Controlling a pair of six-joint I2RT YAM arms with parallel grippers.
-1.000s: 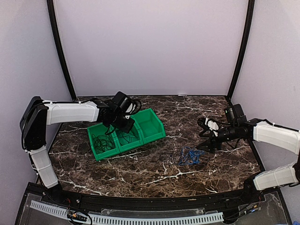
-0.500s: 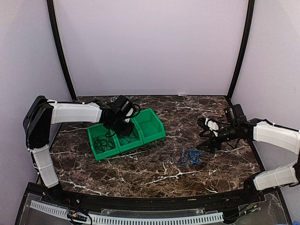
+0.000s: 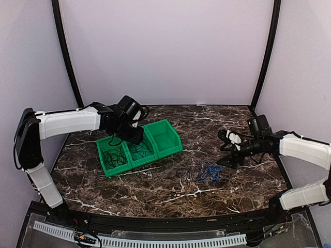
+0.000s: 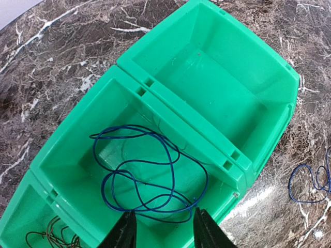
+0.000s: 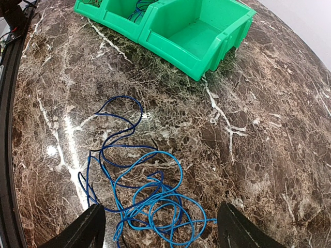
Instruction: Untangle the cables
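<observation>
A tangle of light blue and dark blue cables [image 5: 155,199] lies on the marble table; it also shows in the top view [image 3: 207,172]. My right gripper [image 5: 165,230] is wide open and empty just above it, one finger on each side; in the top view the right gripper [image 3: 224,160] is at the tangle's right edge. A dark blue cable [image 4: 150,175] lies coiled in the middle compartment of the green bin [image 4: 181,129]. My left gripper [image 4: 164,235] is open and empty above that compartment's near edge. Thin dark cables [image 3: 113,156] lie in the bin's left compartment.
The green bin [image 3: 173,146] has three compartments and stands left of centre; its right compartment [image 4: 222,88] holds nothing. The bin's corner shows at the top of the right wrist view [image 5: 196,31]. Bare marble table [image 3: 155,188] lies between bin and tangle.
My left arm has swung its elbow out to the left and the wrist has shifted slightly back over the bin. The right arm and the blue tangle have not moved.
</observation>
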